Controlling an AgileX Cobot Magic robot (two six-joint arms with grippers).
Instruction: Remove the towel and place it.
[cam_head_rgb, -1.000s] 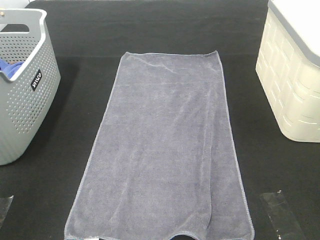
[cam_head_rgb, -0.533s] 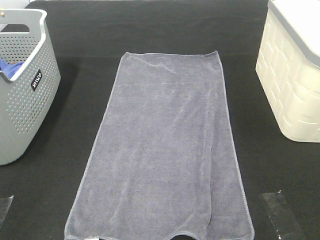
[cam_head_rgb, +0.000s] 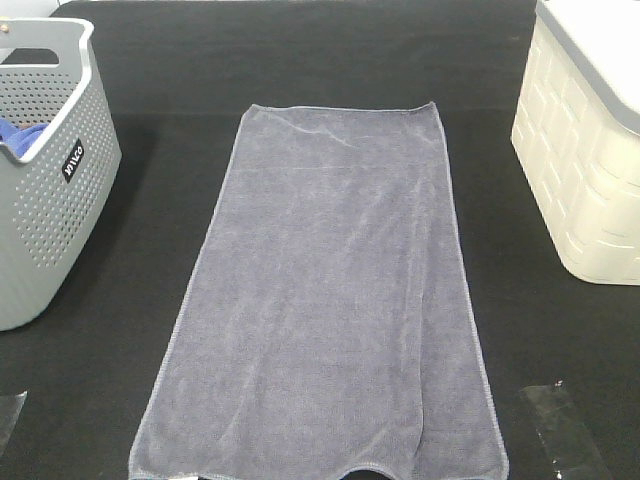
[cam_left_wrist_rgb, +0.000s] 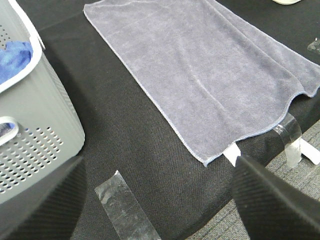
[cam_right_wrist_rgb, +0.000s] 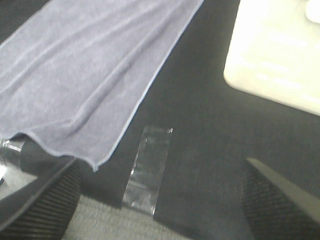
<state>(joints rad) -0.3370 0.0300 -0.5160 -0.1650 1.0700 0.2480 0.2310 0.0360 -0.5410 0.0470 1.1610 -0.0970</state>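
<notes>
Over the near edge of the black worktop (cam_head_rgb: 300, 60), both arms' fingers (cam_left_wrist_rgb: 40, 205) (cam_right_wrist_rgb: 280, 200) stand spread wide, holding and touching nothing. Between them the towel (cam_head_rgb: 330, 300) lies flat.

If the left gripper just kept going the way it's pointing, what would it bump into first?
Probably the bare black table cover, just short of the towel's near corner. The open left gripper aims there; depth is hard to judge.
</notes>
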